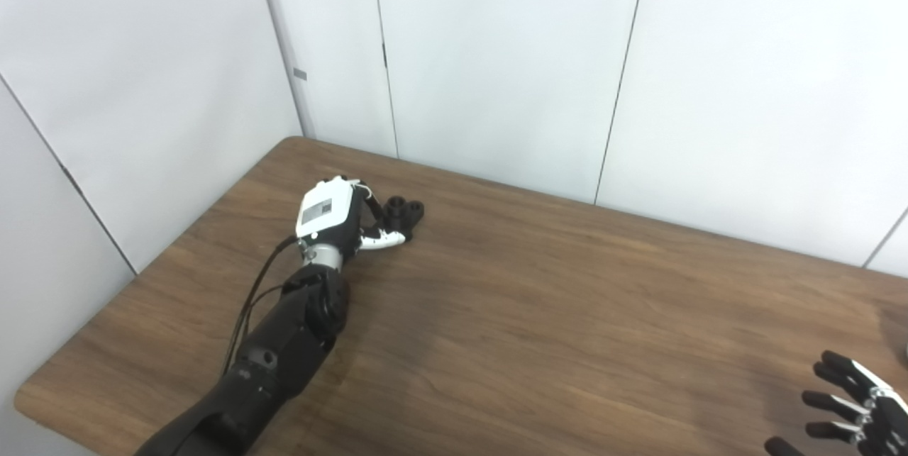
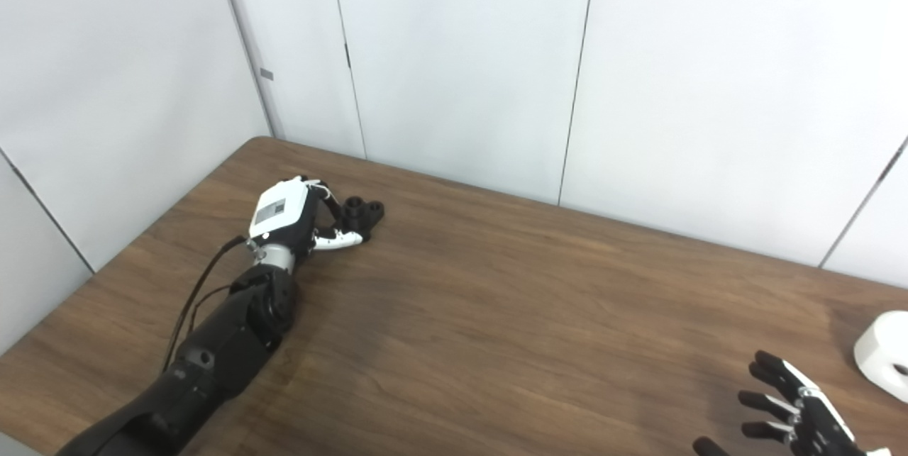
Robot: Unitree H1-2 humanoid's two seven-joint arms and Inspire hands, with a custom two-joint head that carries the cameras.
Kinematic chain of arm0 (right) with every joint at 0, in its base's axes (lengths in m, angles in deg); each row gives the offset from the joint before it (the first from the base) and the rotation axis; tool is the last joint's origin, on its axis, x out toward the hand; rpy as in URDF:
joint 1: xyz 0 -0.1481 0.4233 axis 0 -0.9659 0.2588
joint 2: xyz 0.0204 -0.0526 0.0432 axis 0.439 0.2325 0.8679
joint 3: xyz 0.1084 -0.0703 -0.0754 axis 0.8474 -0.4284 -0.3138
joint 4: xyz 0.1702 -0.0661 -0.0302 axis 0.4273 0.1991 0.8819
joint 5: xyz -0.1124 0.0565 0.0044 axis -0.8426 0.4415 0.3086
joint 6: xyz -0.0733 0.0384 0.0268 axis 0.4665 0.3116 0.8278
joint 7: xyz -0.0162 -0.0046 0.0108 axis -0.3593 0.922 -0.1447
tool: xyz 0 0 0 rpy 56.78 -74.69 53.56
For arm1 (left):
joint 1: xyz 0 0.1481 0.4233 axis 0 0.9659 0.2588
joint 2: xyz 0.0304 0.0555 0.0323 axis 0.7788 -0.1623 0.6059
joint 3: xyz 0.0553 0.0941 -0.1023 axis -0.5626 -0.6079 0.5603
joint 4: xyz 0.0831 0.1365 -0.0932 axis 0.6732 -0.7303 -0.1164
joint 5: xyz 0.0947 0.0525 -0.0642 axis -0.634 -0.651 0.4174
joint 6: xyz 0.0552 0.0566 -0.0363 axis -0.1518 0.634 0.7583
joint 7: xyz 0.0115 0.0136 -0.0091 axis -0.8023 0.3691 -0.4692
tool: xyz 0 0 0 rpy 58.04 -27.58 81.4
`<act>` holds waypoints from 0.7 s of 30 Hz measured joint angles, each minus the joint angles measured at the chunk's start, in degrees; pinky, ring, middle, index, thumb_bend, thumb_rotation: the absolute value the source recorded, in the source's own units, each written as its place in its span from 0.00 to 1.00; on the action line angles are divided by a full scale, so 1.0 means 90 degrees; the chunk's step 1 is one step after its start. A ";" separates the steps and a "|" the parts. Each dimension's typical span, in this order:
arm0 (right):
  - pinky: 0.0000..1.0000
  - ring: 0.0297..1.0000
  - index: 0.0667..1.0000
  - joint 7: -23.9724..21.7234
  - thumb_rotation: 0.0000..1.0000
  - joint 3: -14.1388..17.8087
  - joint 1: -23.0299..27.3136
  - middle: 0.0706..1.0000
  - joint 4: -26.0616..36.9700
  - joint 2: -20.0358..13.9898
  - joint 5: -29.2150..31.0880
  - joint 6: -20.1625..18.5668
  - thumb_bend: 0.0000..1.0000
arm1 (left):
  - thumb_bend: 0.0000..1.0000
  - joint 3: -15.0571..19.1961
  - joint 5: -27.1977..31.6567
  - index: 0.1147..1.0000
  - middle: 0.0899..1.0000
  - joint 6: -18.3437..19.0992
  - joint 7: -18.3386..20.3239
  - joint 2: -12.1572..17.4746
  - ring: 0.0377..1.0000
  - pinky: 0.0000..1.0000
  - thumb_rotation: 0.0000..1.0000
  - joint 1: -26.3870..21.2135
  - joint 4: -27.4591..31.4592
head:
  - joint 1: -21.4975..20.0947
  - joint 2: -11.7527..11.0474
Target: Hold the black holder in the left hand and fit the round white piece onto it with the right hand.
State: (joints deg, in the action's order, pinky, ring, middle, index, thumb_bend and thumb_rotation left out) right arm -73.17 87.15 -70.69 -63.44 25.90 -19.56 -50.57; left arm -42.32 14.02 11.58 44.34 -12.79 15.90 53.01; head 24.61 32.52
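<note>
The black holder (image 1: 403, 212) lies on the wooden table (image 1: 539, 314) near its far left corner. My left hand (image 1: 339, 213) reaches it, with fingers and thumb still open at the holder's near side; the grasp is not yet closed on it. The round white piece (image 2: 885, 354) rests at the table's right edge, seen only in the right eye view. My right hand (image 2: 793, 412) hovers low at the bottom right, fingers spread and holding nothing, just left of the white piece and apart from it.
White wall panels (image 1: 496, 59) stand close behind the table's far edge and along its left side. The table's near left corner is rounded. Bare wood lies between the two hands.
</note>
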 measured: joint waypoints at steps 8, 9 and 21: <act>0.58 0.71 0.82 -0.0003 0.00 -0.0020 0.0044 0.80 0.0000 0.0003 -0.0063 -0.0006 0.41 | 0.52 0.0066 0.0088 0.42 0.84 -0.0248 -0.0122 -0.0055 0.93 1.00 0.05 0.0070 -0.0030 | -0.0078 0.0010; 0.58 0.71 0.82 -0.0003 0.00 -0.0029 0.0046 0.81 0.0000 0.0006 -0.0070 -0.0006 0.41 | 0.52 0.0060 0.0106 0.42 0.85 -0.0281 -0.0109 -0.0052 0.93 1.00 0.05 0.0092 -0.0011 | -0.0126 0.0010; 0.60 0.72 0.84 -0.0004 0.00 -0.0109 0.0150 0.82 -0.0004 0.0167 -0.0059 -0.0018 0.42 | 0.52 -0.0337 0.0762 0.42 0.92 -0.1352 0.1045 0.0037 1.00 1.00 0.06 0.0588 0.1043 | -0.0576 0.0098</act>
State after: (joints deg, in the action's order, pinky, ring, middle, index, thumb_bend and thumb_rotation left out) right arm -73.21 86.17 -69.34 -63.47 27.40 -20.09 -50.73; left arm -45.36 20.88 -0.59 53.75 -12.45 21.19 62.39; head 19.42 33.40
